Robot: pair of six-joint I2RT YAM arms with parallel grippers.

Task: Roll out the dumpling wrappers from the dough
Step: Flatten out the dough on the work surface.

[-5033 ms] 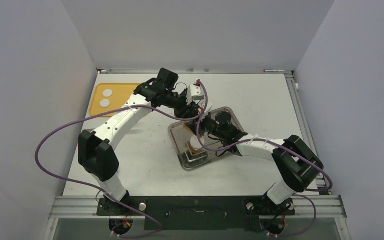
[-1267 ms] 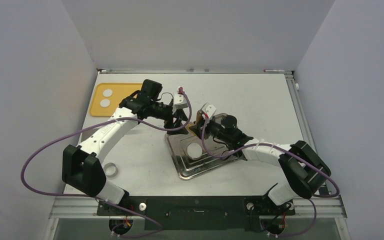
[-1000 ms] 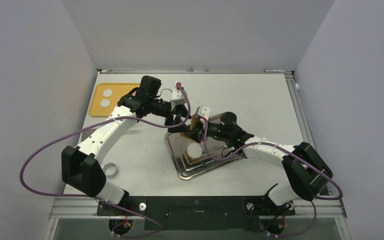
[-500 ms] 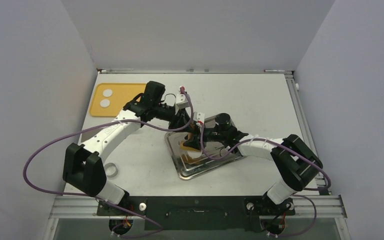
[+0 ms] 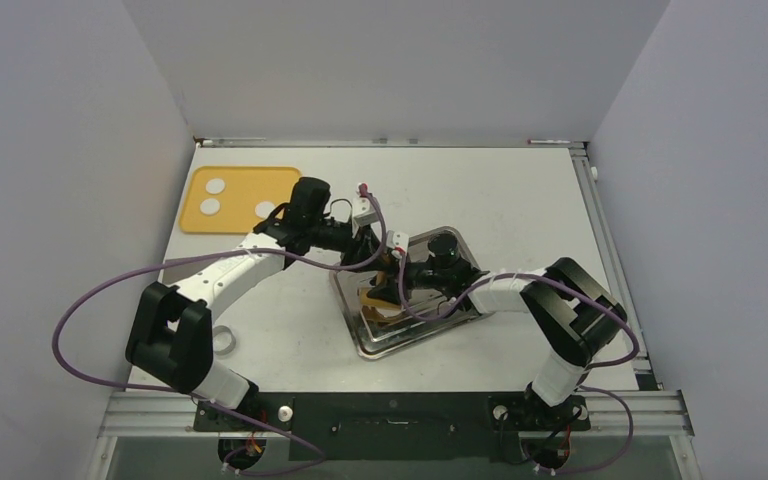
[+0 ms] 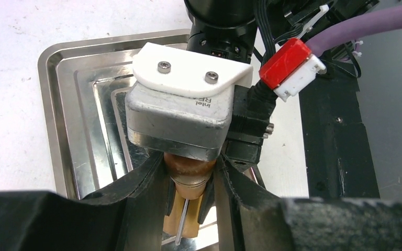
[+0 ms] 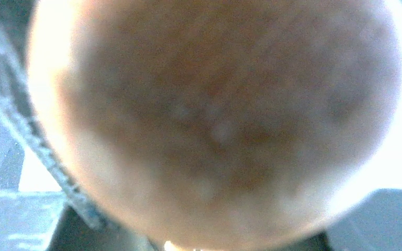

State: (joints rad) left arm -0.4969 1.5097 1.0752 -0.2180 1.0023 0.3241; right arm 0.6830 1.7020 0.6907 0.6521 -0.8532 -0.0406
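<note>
Both ends of the rolling pin [image 6: 189, 172] are pinched over the tray [image 6: 63, 104], left gripper [image 6: 188, 209] facing right gripper [image 5: 397, 283]; the dough [image 5: 215, 185] sits on the yellow board [image 5: 245, 185], far-left, nearer the left one, and one more round of it partly shows beneath the pin

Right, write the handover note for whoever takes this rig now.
Left tool: shut on the pin.
Right tool: shut on the same pin, over the tray.
Three dough lumps sit unrolled on the yellow board, far left.
Done: no wrapper in view; a white dough round partly shows under the pin.
Left: roll out the lumps.
</note>
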